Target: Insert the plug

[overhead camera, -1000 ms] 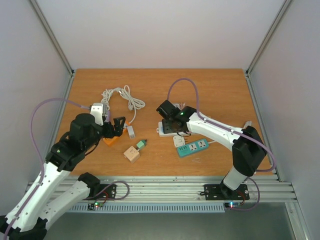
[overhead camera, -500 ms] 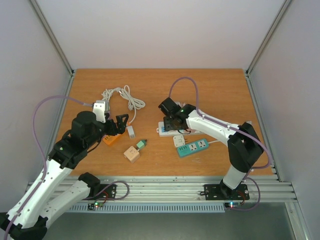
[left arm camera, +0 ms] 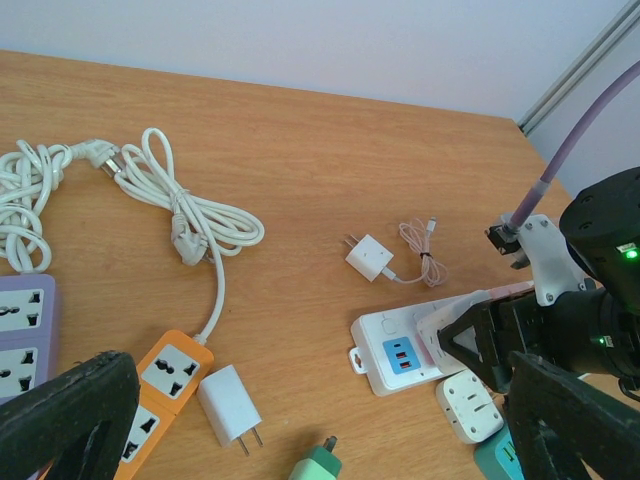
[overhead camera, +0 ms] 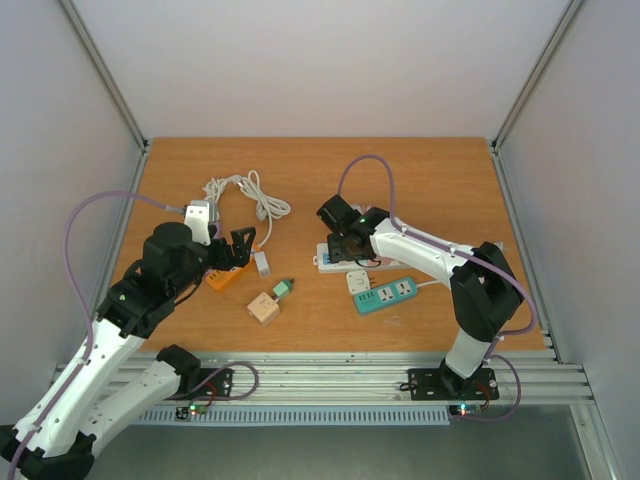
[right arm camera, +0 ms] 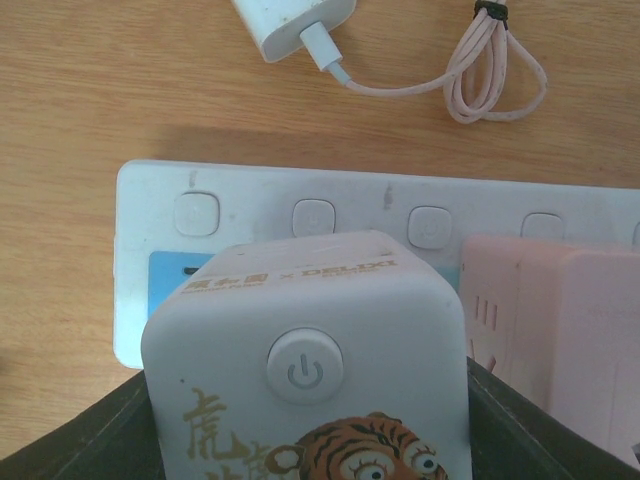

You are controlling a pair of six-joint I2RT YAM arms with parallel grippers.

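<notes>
R jaws grip tiger cube point(right arm camera: 305, 330) at white strip point(right arm camera: 350, 190); L jaws wide.

Cube plug point(right arm camera: 305, 370) over power strip point(right arm camera: 400, 200), charger point(right arm camera: 295, 25) behind it.

A white charger point(left arm camera: 368, 257) lies just beyond the white power strip point(left arm camera: 395, 352).

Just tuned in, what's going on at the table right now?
The right gripper holds a white cube adapter with a tiger print over the white power strip, beside a pink adapter sitting on it. Whether its pins are in is hidden. The left gripper hangs open above the orange power strip, holding nothing.
</notes>
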